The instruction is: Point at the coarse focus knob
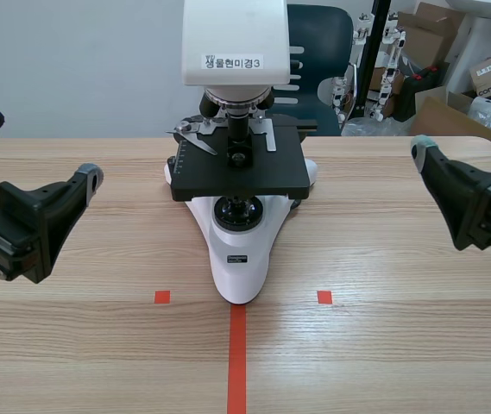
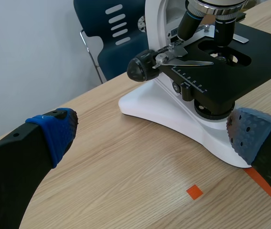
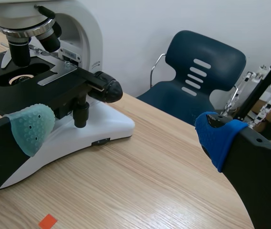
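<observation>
Both grippers hang spread wide and empty, the left gripper (image 2: 152,136) at the near left and the right gripper (image 3: 125,133) at the near right, each well apart from the microscope (image 1: 241,250) between them. Its black coarse focus knob (image 3: 107,88) juts sideways behind the stage (image 1: 236,168). A spread finger could clip the stage, or mistakenly indicate the small stage-drive knob (image 3: 80,114) hanging just beside the coarse knob.

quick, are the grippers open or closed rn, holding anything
Left black two-fingered gripper: open, holding nothing.
Right black two-fingered gripper: open, holding nothing.
</observation>
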{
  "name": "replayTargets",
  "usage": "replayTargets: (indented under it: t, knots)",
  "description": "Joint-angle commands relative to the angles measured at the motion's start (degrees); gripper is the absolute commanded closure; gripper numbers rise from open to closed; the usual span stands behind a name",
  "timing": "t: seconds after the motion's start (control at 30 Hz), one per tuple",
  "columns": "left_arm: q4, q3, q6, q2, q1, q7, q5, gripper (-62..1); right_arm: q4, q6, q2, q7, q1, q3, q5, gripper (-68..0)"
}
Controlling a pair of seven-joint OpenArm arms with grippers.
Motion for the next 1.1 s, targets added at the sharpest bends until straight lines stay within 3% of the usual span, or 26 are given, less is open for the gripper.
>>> replayTargets:
  t: [0.0, 0.33, 0.4, 0.53, 0.63, 0.7, 0.87, 0.97, 1.07]
  knots:
    - [0.17, -0.31, 0.28, 0.0, -0.02, -0.79, -0.35, -62.3, 0.85, 0.02, -1.81, 0.9, -0.17, 0.22, -1.46, -67.9]
    - [0.17, -0.31, 0.28, 0.0, -0.02, -0.76, -0.35, -62.3, 1.49, 2.82, -12.02, 3.34, -3.04, 0.15, -13.53, -67.9]
    - [0.17, -0.31, 0.28, 0.0, -0.02, -0.79, -0.35, -62.3, 1.55, 4.15, -12.37, 3.23, -2.97, 0.13, -14.82, -67.9]
    - [0.17, -0.31, 0.28, 0.0, -0.04, -0.81, -0.35, -62.3, 3.3, 4.13, -12.2, 3.19, -3.1, 0.0, -16.2, -67.9]
    - [0.17, -0.31, 0.28, 0.0, -0.02, -0.76, -0.35, -62.3, 6.05, 3.85, -9.88, 2.1, -3.63, -2.38, -16.74, -67.9]
    - [0.17, -0.31, 0.28, 0.0, -0.04, -0.85, -0.35, -62.3, 7.69, 1.66, -7.5, 0.09, -3.65, -5.57, -16.68, -67.9]
    - [0.17, -0.31, 0.28, 0.0, -0.04, -0.81, -0.35, -62.3, 9.18, -9.7, -3.28, -1.2, -3.63, -14.8, -16.5, -67.9]
    - [0.17, -0.31, 0.28, 0.0, -0.04, -0.81, -0.35, -62.3, 9.42, -12.37, -2.84, -2.73, -3.63, -17.86, -16.52, -67.9]
    - [0.17, -0.31, 0.28, 0.0, -0.04, -0.81, -0.35, -62.3, 9.42, -12.48, -2.84, -3.52, -3.63, -18.93, -16.5, -67.9]
